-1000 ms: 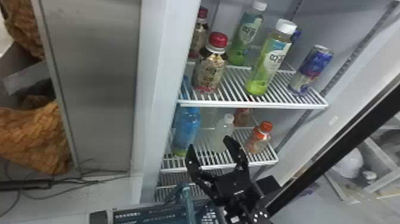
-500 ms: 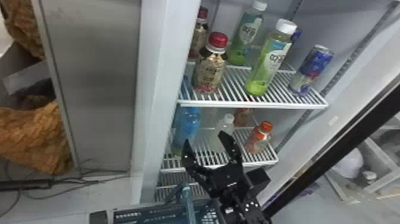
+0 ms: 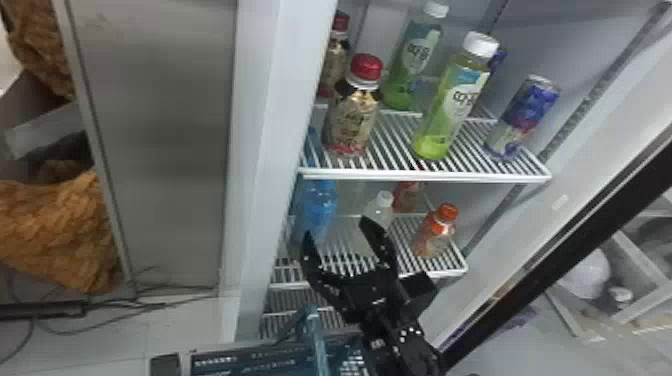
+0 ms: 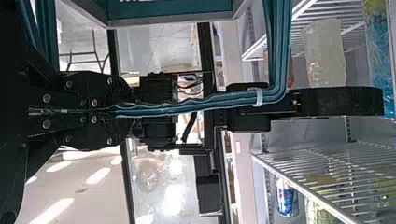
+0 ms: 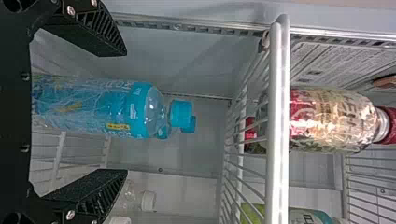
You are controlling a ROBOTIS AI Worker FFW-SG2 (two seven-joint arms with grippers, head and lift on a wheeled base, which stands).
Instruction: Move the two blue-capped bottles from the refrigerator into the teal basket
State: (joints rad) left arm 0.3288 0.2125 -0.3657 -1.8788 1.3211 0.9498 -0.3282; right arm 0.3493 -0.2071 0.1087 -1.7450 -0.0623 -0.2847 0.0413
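The right gripper (image 3: 340, 231) has its fingers spread before a blue bottle (image 3: 318, 207) upright on the lower shelf (image 3: 452, 272), its base hard to make out; of a second bottle (image 5: 190, 129), little more than cap peeks from behind. The left gripper (image 4: 112, 111) is shut on nothing, next to the handle (image 4: 187, 101) of the basket (image 3: 270, 357), which the head view's bottom edge cuts off

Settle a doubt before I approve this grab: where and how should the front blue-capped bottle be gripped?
I'd grip the front bottle by its straight body, below the shoulder, one finger each side, coming level from the open front. It stands upright, another blue cap is behind, and the shelf above likely blocks a top approach.
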